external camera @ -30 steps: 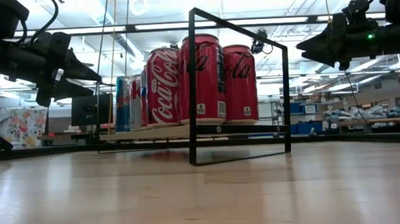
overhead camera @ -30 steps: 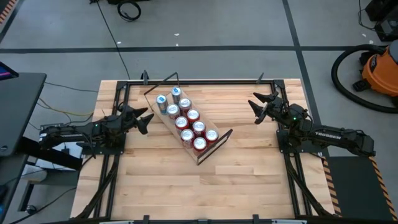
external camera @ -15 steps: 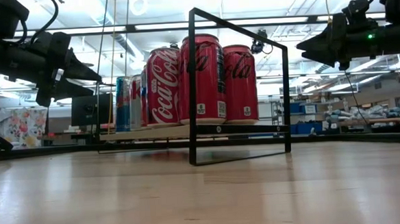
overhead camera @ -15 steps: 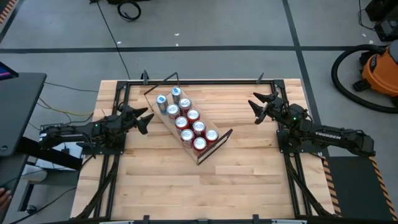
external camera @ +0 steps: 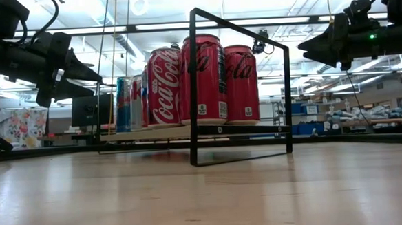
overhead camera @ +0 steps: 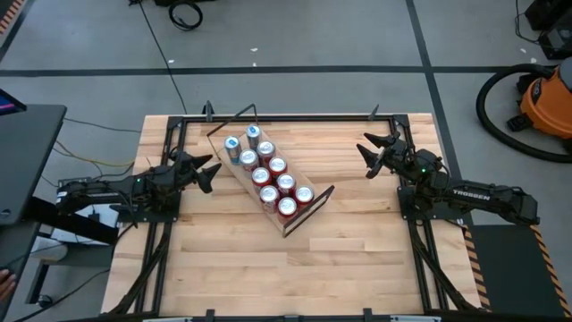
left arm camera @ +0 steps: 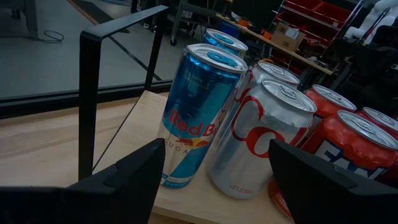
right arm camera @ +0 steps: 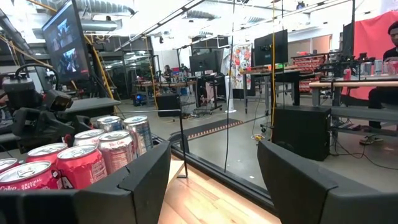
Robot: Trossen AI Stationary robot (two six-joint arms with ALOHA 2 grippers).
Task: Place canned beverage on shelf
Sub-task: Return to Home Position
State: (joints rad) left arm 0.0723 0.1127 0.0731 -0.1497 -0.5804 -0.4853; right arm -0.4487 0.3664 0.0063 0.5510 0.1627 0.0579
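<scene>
The shelf (overhead camera: 234,183), a light-wood plank with black wire frames at its short ends, lies slantwise at the table's middle. Several cans stand upright on it in two rows: blue-silver cans (overhead camera: 232,144) at the far end, red cans (overhead camera: 286,207) toward the near end. The left wrist view shows the blue can (left arm camera: 199,118) and a silver can (left arm camera: 264,140) close ahead. My left gripper (overhead camera: 210,172) is open and empty, just left of the shelf. My right gripper (overhead camera: 368,152) is open and empty, well right of the shelf.
A black frame (overhead camera: 286,117) runs round the table's edges. Bare wood lies in front of the shelf toward the near edge (overhead camera: 286,277). The right wrist view shows a person (right arm camera: 388,62) sitting in the room beyond the table.
</scene>
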